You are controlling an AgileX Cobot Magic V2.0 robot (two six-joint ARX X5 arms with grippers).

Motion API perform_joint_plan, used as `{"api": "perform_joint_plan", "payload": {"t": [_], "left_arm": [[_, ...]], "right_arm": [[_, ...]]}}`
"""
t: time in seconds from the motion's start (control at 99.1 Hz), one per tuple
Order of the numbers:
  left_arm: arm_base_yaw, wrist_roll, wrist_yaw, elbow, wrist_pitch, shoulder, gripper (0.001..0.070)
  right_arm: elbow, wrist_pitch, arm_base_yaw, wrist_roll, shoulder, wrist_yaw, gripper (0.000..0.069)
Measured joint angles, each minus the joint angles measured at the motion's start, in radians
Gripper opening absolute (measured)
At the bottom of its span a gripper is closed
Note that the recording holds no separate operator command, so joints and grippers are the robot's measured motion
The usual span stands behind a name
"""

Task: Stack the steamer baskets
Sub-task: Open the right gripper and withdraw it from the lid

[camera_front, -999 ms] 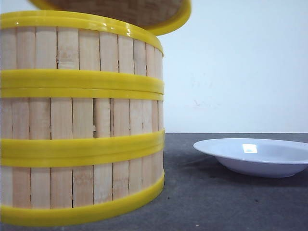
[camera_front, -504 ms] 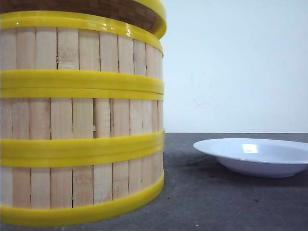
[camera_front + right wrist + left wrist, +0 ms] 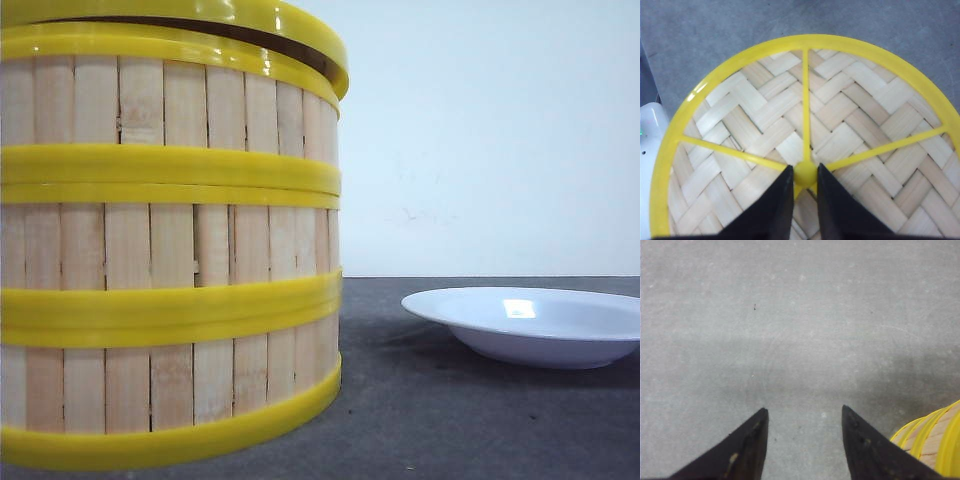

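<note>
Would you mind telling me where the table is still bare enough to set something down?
Bare grey table lies in front of the white plate, right of the stacked steamer baskets. More shows under the open left pincer. The stack top is taken by the lid.

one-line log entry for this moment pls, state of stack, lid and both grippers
stack: three steamer baskets stacked | lid: over top basket, tilted, not seated | right gripper: shut on lid knob | left gripper: open, empty | plate: beside stack
</note>
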Motion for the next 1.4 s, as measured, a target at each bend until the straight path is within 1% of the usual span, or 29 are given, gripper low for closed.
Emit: {"api": "perform_joint_plan", "payload": {"t": [0.807,0.978,1.271,1.342,1.402], "left_arm": [[0.0,0.01,0.0,0.0,0.0,0.0,0.0274],[0.0,0.011,0.0,0.0,0.0,0.0,0.0274],[0.0,0.011,0.0,0.0,0.0,0.0,0.0274],[0.0,0.011,0.0,0.0,0.0,0.0,0.0274],[0.0,0.011,0.0,0.0,0.0,0.0,0.0274]], "right_arm": [[0.009,-0.005,0.0,0.0,0.024,-0.002,0.0051],[0.009,-0.02,0.001,0.0,0.027,-0.001,0.0127],[0.01,-0.023,0.002,0.0,0.027,-0.01,0.0154],[0.01,-0.026,0.002,0.0,0.027,-0.029,0.0206],[0.01,-0.027,0.005,0.0,0.027,-0.041,0.0283]]}}
